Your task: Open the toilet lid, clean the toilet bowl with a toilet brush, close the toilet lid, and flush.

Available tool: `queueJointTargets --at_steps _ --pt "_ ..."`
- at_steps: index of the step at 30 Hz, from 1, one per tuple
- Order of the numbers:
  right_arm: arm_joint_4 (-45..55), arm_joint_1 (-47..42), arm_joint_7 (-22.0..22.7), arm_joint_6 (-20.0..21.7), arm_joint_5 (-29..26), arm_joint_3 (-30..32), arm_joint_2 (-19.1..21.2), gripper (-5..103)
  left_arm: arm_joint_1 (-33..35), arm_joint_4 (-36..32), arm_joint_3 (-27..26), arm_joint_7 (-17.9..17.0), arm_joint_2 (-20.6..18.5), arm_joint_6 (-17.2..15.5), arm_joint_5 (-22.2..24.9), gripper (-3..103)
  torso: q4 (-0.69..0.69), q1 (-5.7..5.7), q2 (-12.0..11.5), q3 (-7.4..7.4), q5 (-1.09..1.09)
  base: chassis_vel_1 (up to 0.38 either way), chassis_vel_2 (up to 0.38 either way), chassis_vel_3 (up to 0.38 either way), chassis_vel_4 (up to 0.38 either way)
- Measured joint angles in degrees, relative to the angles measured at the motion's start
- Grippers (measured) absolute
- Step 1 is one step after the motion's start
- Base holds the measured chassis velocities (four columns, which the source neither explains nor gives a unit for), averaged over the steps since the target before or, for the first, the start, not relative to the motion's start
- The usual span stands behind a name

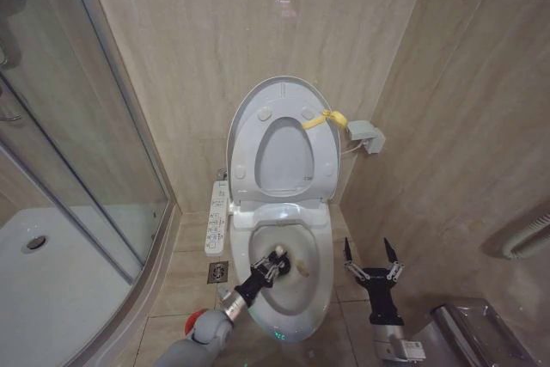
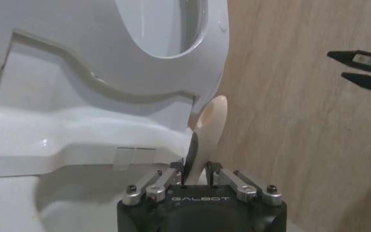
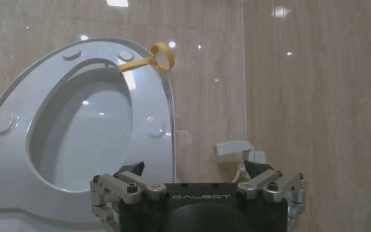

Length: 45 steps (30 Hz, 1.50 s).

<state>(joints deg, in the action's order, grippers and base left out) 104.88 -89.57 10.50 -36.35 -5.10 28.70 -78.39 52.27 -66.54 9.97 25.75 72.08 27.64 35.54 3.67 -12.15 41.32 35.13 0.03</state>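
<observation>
toilet lid (image 1: 279, 96) up against the wall, seat ring (image 1: 284, 156) raised with it, yellow strap (image 1: 329, 118) at its edge. left gripper (image 1: 273, 264) is over the toilet bowl (image 1: 316, 294), fingers clamped on the toilet brush (image 1: 288, 260) handle, black head near the brown stain. right gripper (image 1: 371, 257) hangs beside the bowl, fingers apart, holding nothing.

The lid (image 1: 279, 139) is glossy white with a yellow strap (image 1: 328, 118). The bowl (image 1: 288, 277) is white, with a brownish stain and a green light (image 1: 278, 333). The walls (image 1: 447, 109) are beige tile. The right gripper (image 1: 372, 257) is black.
</observation>
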Motion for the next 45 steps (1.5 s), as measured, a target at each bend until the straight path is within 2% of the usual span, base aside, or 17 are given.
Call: queueJointTargets --at_steps 4,7,8,11,15,21,30,31,39,45 --pt "0.42 -0.27 -0.07 0.00 0.15 0.07 -0.11 100 0.74 -2.82 0.48 1.02 0.05 0.07 2.75 21 0.00 0.00 0.00 0.01 0.00 0.000 0.000 0.000 0.000" --pt "0.89 -0.80 -0.09 0.00 0.20 0.38 -0.10 100 1.77 -5.11 1.16 5.14 1.04 1.77 7.22 21 0.02 0.00 0.00 0.00 -0.01 0.000 0.000 0.000 0.000" --pt "0.89 -0.80 -0.09 0.00 0.20 0.38 -0.10 100 1.77 -5.11 1.16 5.14 1.04 1.77 7.22 21 0.02 0.00 0.00 0.00 -0.01 0.000 0.000 0.000 0.000" --pt "1.31 -1.32 -0.10 -0.03 0.22 0.61 -0.10 100 2.62 -4.71 1.17 9.39 3.00 3.08 10.25 21 0.02 0.00 0.00 0.00 0.00 0.000 0.000 0.000 0.000" --pt "1.36 -1.68 -0.11 -0.14 0.26 0.84 0.02 100 2.81 -3.13 0.70 10.84 5.53 3.23 11.15 21 -0.01 0.00 0.00 0.00 0.00 0.000 0.000 0.000 0.000" --pt "1.15 -1.56 -0.16 -0.20 0.57 0.76 -0.15 100 -0.37 -1.11 0.66 10.51 9.42 3.49 10.16 21 0.02 0.00 0.00 0.01 0.00 0.000 0.000 0.000 0.000" --pt "1.12 -1.71 -0.28 -0.21 0.73 0.73 -0.27 100 -5.44 1.46 1.41 9.88 12.72 3.32 9.40 20 0.02 0.00 0.00 0.01 0.00 0.000 0.000 0.000 0.000" --pt "1.13 -1.81 -0.28 -0.24 0.73 0.79 -0.25 100 -5.52 1.86 1.41 9.90 12.97 3.32 9.34 16 0.02 0.00 0.00 0.01 0.00 0.000 0.000 0.000 0.000" --pt "1.13 -1.88 -0.29 -0.35 0.73 0.79 -0.41 100 -4.03 2.77 1.82 9.96 11.53 3.49 7.99 16 -0.01 0.00 0.00 0.00 0.00 0.000 0.000 0.000 0.000" --pt "0.96 -1.86 -0.49 -0.50 1.28 0.36 -1.07 100 -2.50 -2.11 0.66 9.41 7.86 4.21 6.98 16 0.02 0.00 0.00 0.00 -0.02 0.000 0.000 0.000 0.000"
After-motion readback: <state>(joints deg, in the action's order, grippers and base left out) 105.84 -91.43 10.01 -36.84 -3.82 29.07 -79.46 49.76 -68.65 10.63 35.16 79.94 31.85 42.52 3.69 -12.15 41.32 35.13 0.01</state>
